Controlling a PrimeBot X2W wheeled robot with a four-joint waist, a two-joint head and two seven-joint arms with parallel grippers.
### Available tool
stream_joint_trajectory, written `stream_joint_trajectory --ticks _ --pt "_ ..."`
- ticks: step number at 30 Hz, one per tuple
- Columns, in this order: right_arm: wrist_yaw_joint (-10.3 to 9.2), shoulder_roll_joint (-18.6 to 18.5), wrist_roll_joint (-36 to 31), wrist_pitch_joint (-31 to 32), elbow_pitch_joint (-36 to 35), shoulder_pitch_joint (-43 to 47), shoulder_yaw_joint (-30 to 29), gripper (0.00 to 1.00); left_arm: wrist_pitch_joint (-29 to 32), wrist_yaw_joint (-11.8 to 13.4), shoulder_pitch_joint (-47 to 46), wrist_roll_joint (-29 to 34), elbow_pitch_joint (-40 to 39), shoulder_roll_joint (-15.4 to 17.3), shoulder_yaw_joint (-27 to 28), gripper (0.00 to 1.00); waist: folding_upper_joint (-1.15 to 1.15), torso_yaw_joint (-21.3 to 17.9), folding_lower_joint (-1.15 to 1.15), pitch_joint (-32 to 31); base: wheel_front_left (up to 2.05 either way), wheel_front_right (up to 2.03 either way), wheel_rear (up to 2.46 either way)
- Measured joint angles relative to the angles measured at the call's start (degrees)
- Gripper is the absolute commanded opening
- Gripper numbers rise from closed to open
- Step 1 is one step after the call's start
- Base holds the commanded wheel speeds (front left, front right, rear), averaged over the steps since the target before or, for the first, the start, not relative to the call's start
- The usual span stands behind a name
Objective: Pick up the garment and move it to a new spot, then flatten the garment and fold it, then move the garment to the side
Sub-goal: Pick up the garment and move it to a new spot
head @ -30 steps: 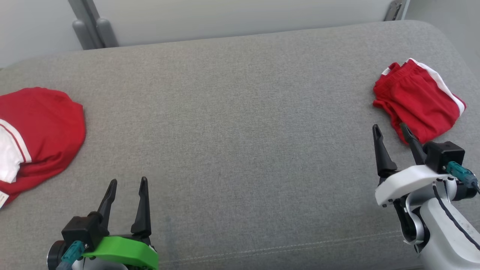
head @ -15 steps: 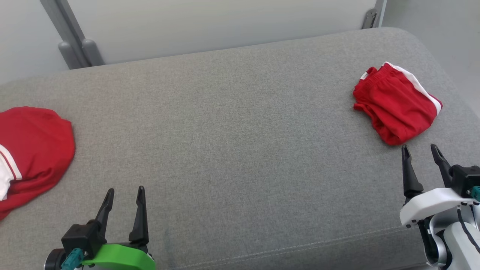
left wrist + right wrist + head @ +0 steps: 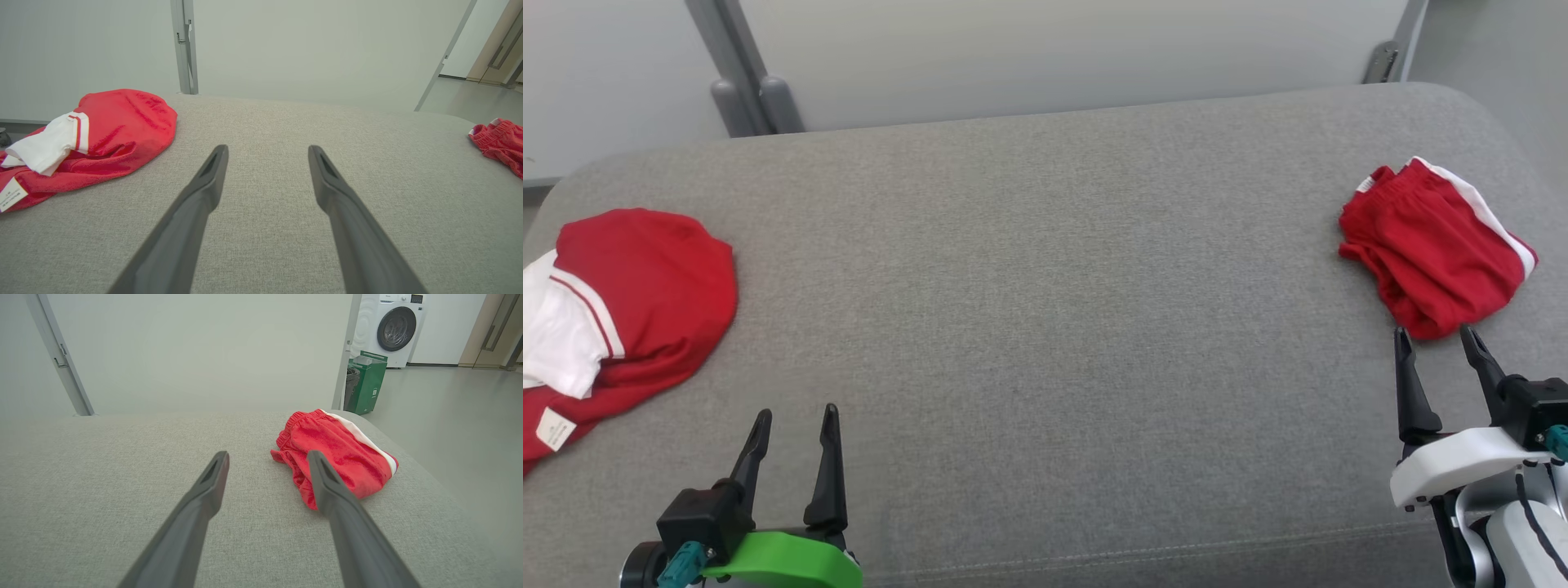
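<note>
A bunched red garment with a white sleeve and a label (image 3: pixel 645 286) (image 3: pixel 122 118) lies at the far left of the grey cushion (image 3: pixel 1045 286). Folded red shorts with a white side stripe (image 3: pixel 1433 249) (image 3: pixel 339 445) (image 3: pixel 500 139) lie at the far right. My right gripper (image 3: pixel 1433 331) (image 3: pixel 267 453) is open, its fingertips just short of the shorts' near edge, holding nothing. At the lower left my left gripper (image 3: pixel 796 412) (image 3: pixel 267 148) is open and empty above bare cushion, to the right of the red garment.
A pale wall panel with grey metal posts (image 3: pixel 743 90) runs behind the cushion. The cushion's rounded right edge (image 3: pixel 1527 155) drops off just past the shorts. On the floor beyond stand a green bin (image 3: pixel 365 381) and a washing machine (image 3: pixel 394 328).
The head camera has shifted. My right gripper has drawn back from over the shorts' near corner to just short of it. The left gripper has stayed put.
</note>
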Motion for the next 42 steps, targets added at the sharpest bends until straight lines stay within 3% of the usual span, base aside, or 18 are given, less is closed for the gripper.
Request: stream_joint_trajectory --ticks 8,16,33,42 --pt "0.12 0.3 -2.3 0.0 -1.0 -0.1 3.3 1.00 -0.3 0.6 1.2 0.5 -1.3 0.0 2.6 1.00 0.00 5.2 0.00 -0.2 0.00 0.00 0.00" --pt "1.94 1.8 -3.5 0.0 -0.8 -1.4 7.6 1.00 -0.3 0.7 3.8 0.5 -2.3 -0.1 5.2 1.00 0.00 11.4 0.00 -0.6 0.00 0.00 0.00" --pt "1.58 3.1 -3.6 0.0 0.7 -1.5 7.5 1.00 -0.3 0.9 4.9 1.0 -3.0 -0.1 5.8 1.00 0.00 24.0 0.00 -1.9 0.00 0.00 0.00" --pt "1.60 3.7 -3.8 0.0 0.7 -1.5 8.6 1.00 -0.3 1.2 6.3 0.9 -4.5 0.4 7.2 1.00 0.00 25.9 0.00 -2.2 0.00 0.00 0.00"
